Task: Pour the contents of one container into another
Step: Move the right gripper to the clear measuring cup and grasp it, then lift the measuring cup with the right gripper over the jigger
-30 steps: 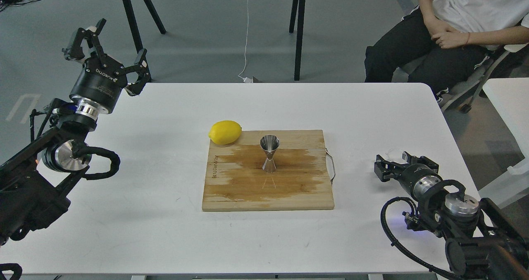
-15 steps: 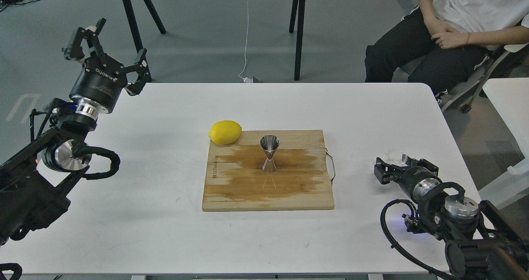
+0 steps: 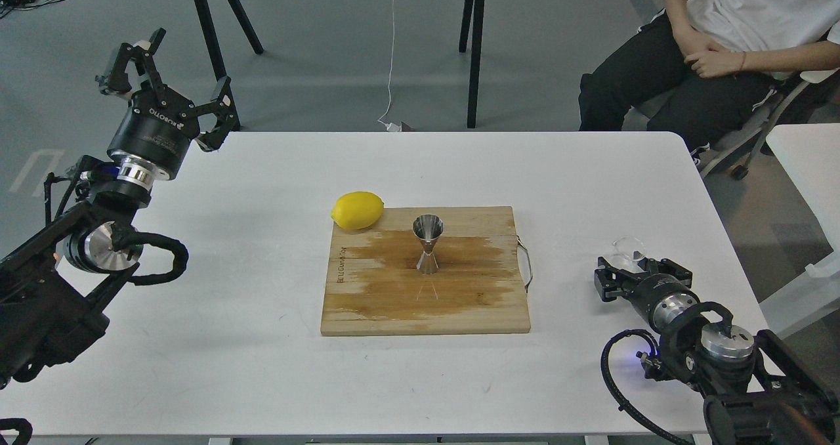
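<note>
The clear glass cup (image 3: 629, 247) stands on the white table near the right edge. Just behind it, on my side, my right gripper (image 3: 642, 269) is partly closed, its fingers on the glass. The shiny steel jigger (image 3: 428, 244) stands upright in the middle of the wooden cutting board (image 3: 459, 300), on a dark wet patch. My left gripper (image 3: 172, 85) is open and raised over the table's far left corner, holding nothing.
A yellow lemon (image 3: 357, 209) rests at the board's back left corner. A person (image 3: 715, 44) sits beyond the table's far right corner. Black table legs (image 3: 474, 51) stand behind. Another white table (image 3: 810, 169) is at the right.
My right gripper has lowered slightly and closed its fingers on the glass cup. My left arm has not moved.
</note>
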Controlling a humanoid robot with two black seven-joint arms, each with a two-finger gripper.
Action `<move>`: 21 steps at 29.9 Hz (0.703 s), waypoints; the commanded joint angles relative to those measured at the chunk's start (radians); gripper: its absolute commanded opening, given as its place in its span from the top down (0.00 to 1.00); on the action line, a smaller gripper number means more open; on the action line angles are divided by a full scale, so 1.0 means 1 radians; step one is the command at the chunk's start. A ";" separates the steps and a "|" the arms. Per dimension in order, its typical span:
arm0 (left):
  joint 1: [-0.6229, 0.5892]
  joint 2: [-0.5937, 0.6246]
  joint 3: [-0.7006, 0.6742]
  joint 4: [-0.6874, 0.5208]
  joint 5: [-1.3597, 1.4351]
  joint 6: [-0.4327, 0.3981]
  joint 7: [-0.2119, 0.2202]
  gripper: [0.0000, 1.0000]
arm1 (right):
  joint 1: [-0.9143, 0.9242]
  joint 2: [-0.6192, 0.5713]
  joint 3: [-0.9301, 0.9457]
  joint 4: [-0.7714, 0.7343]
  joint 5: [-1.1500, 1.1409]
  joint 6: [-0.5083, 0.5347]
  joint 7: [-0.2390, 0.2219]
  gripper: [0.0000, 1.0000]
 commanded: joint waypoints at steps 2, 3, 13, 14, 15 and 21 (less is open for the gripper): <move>-0.004 0.004 -0.003 0.000 0.000 0.002 0.000 0.00 | 0.001 -0.001 -0.004 -0.004 -0.001 0.002 0.011 0.58; -0.004 0.005 -0.003 0.000 0.000 0.002 0.001 0.00 | -0.001 -0.001 -0.001 -0.004 -0.001 0.002 0.011 0.58; -0.004 0.005 -0.003 0.000 -0.002 0.006 0.000 0.00 | -0.009 -0.009 0.015 0.057 0.004 0.005 0.008 0.61; -0.004 0.007 -0.003 0.000 0.000 0.006 0.000 0.00 | -0.012 -0.012 0.015 0.086 0.004 0.004 0.008 0.61; -0.004 0.007 -0.003 -0.002 -0.002 0.005 0.001 0.00 | -0.015 -0.016 0.013 0.110 0.004 0.002 0.008 0.61; -0.006 0.010 -0.017 -0.002 -0.002 0.002 0.003 0.00 | -0.001 -0.084 -0.004 0.319 -0.034 -0.015 0.016 0.64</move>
